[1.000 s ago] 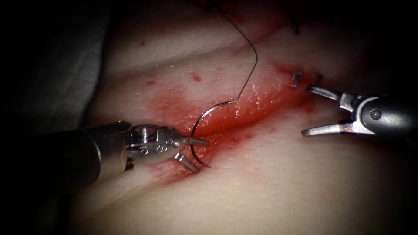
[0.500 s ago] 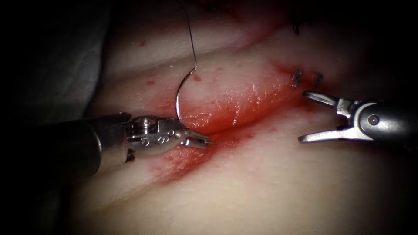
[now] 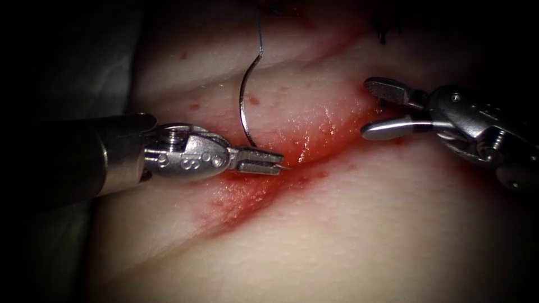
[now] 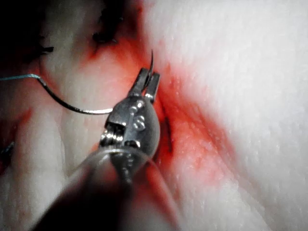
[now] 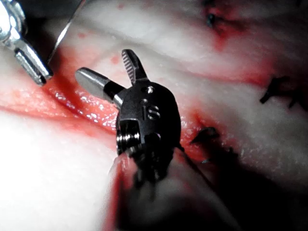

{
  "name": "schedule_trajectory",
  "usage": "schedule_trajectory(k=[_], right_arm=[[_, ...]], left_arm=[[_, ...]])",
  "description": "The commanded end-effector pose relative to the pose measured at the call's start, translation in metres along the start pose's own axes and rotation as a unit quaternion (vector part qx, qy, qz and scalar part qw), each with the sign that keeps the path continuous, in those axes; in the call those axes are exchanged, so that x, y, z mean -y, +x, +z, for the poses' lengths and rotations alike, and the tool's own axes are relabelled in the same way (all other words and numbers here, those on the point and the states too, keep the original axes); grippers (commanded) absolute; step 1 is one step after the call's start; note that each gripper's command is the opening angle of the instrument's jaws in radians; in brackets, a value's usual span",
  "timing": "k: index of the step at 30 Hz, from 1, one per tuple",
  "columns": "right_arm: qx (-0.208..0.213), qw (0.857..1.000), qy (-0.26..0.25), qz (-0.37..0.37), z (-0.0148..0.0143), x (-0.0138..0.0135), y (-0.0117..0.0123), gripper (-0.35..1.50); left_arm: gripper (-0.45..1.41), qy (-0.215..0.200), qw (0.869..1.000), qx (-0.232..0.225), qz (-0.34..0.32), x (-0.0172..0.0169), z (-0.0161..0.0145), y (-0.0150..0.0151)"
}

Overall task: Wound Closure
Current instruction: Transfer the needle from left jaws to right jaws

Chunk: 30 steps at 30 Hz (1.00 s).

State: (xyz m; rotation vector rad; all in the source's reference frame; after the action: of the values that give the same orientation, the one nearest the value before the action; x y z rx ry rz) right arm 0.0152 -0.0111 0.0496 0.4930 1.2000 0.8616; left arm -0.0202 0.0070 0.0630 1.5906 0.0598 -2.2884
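Tissue (image 3: 348, 235) lies pale toward its near edge, with red fluid (image 3: 247, 196) pooled along the cut (image 3: 314, 160) that runs diagonally across it. Reaching in level from the tissue's left edge, the left tool (image 3: 264, 160) has its jaws clamped on the needle (image 3: 242, 112) close to its point, whose tip pokes out past the jaw ends just over the cut. The needle's curve rises free of the tissue on the cut's left side, and the thread (image 3: 261, 28) runs on from its tail toward the far edge. Farther back, the right tool (image 3: 373, 109) angles in from the right edge with jaws apart, holding nothing, beside a finished stitch (image 3: 382, 36).
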Motion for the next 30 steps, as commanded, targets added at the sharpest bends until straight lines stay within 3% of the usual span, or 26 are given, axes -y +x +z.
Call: schedule_trajectory(k=[1,3,6,15,21,24,30], right_arm=[[0.001,1.0,0.017,0.02,0.0018,-0.0003,0.0,1.17],[0.006,0.998,0.037,0.044,0.0027,-0.0005,-0.0001,1.12],[0.009,0.995,0.066,0.07,0.0043,-0.0008,-0.0005,0.89],[-0.039,0.988,0.102,0.11,0.0082,-0.0013,0.0002,0.87],[-0.06,0.98,0.124,0.142,0.0087,-0.0012,0.0003,0.84],[-0.071,0.977,0.128,0.154,0.0094,-0.0009,0.0003,0.97],[-0.07,0.974,0.14,0.164,0.0107,-0.0002,0.0003,0.94]], left_arm=[[-0.45,0.003,1.0,-0.013,0.003,0.0001,0.0007,-0.0005],[-0.45,0.011,0.999,-0.032,0.014,0.0003,0.0007,-0.0006],[-0.45,0.02,0.997,-0.061,0.039,0.0006,0.0004,-0.0005],[-0.45,0.027,0.988,-0.123,0.09,0.0005,0.0001,0.002],[-0.45,0.026,0.985,-0.137,0.098,0.0006,0.0005,0.0027],[-0.45,0.025,0.984,-0.144,0.104,0.0005,0.0006,0.0031],[-0.45,0.024,0.982,-0.151,0.109,0.0004,0.0006,0.0038]])
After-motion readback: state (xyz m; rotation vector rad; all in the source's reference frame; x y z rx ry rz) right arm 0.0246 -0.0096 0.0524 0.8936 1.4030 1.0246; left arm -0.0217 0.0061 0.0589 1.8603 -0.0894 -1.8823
